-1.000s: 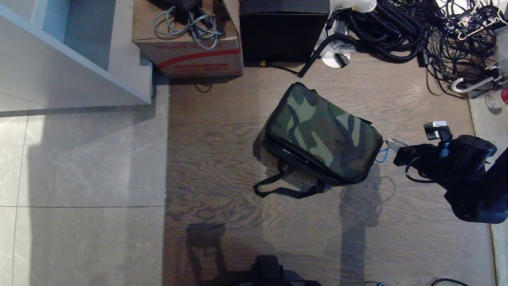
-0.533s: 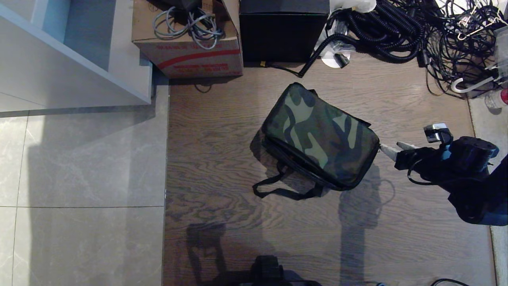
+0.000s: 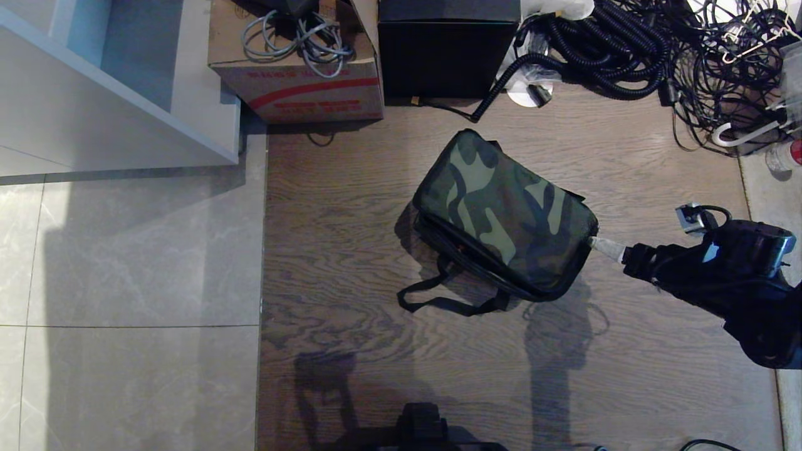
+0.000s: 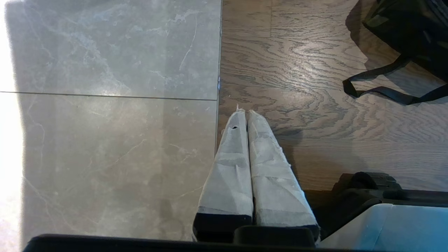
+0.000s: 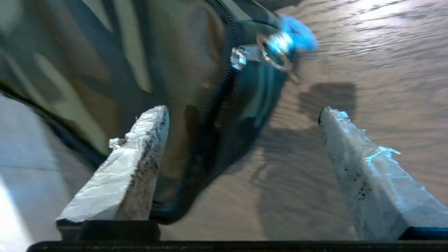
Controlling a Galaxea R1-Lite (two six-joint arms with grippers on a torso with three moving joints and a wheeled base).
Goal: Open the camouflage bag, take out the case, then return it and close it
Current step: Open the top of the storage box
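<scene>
Taped white fingers of the right gripper (image 5: 241, 115) stand wide apart with nothing between them, poised at the right-hand corner of the camouflage bag (image 3: 504, 216), one finger over its lid and the other over bare wood floor (image 3: 351, 188) beside it. Just beyond the tips, at that corner, hangs the zip pull (image 5: 241, 57), a small clear tab on a metal ring (image 5: 274, 56) with something blue behind it. That pull looks like the place to pinch: small, loose and likely slippery, so a grip close to the ring seems wise. Soft fabric will probably sag and drag with the zip, since the bag sits free on the floor, unzipped at the corner, below the brown cardboard box (image 3: 294, 69). Over the seam between tile and wood, the left gripper (image 4: 244, 113) is parked, fingers pressed together and empty
</scene>
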